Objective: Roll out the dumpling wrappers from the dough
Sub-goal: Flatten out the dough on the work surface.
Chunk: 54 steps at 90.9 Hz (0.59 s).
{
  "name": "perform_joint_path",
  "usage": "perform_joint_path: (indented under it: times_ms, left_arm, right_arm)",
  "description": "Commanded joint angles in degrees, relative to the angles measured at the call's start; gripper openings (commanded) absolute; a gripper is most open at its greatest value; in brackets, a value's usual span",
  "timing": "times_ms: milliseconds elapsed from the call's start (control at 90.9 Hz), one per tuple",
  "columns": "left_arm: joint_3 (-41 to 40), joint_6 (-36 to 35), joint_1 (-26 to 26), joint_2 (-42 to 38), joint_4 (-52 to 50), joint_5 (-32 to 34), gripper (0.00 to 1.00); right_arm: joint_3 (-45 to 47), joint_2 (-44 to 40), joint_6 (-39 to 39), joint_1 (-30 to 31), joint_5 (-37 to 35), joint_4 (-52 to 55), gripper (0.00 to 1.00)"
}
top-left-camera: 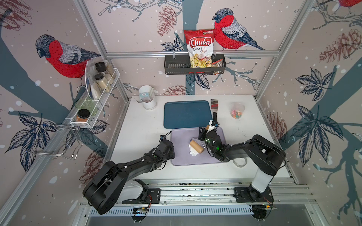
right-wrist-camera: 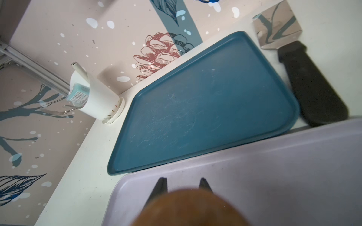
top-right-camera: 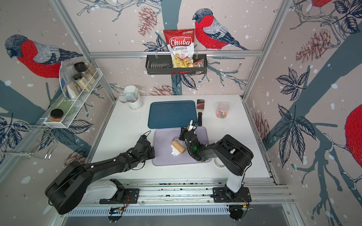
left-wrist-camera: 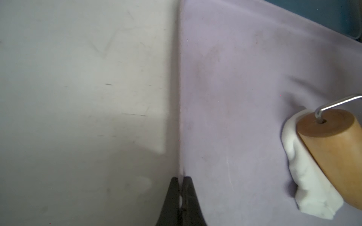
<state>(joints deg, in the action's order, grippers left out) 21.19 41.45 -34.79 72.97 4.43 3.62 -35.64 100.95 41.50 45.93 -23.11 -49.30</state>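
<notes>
Your right gripper (right-wrist-camera: pixel 183 184) clamps the roller (top-left-camera: pixel 196 146) by its handle, pressing it onto the dough (top-left-camera: pixel 193 153) on the tray (top-left-camera: pixel 182 137), mid-frame; your left gripper (left-wrist-camera: pixel 181 179), jaws closed, seemingly steadies the tray's left edge.

Bird-print wallpaper (top-left-camera: pixel 137 19), white tabletop (top-left-camera: pixel 141 127)

White dough (top-left-camera: pixel 193 153), tan wood roller (top-left-camera: pixel 197 146), lilac tray (top-left-camera: pixel 180 154); teal tray (top-left-camera: pixel 186 114) at twelve o'clock; red-breasted bird print on walls (top-left-camera: pixel 137 29).

Brown wooden handle (right-wrist-camera: pixel 192 209) in gripper (right-wrist-camera: pixel 183 179) over lilac tray (right-wrist-camera: pixel 274 166); blue tray (right-wrist-camera: pixel 205 105) adjacent.
</notes>
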Motion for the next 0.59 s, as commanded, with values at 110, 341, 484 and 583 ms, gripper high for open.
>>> perform_joint_path:
  times_ms: [110,341,484,583]
  left_arm:
    - [-1.1,-1.2,-0.1,-0.3,-6.6,-1.6,0.00]
    - [-1.1,-0.8,-0.1,-0.1,-7.7,-0.1,0.00]
    - [-0.9,-1.2,-0.1,-0.1,-8.5,1.4,0.00]
    - [0.3,-2.0,-0.1,0.0,-8.9,2.3,0.00]
  right_arm:
    - [-1.8,1.4,-5.3,5.7,-1.2,12.4,0.00]
    - [-0.7,1.8,-0.8,3.4,1.9,10.1,0.00]
    - [-2.9,-3.6,-2.4,0.5,4.2,11.8,0.00]
    - [-5.7,-5.7,-1.9,0.8,5.0,13.9,0.00]
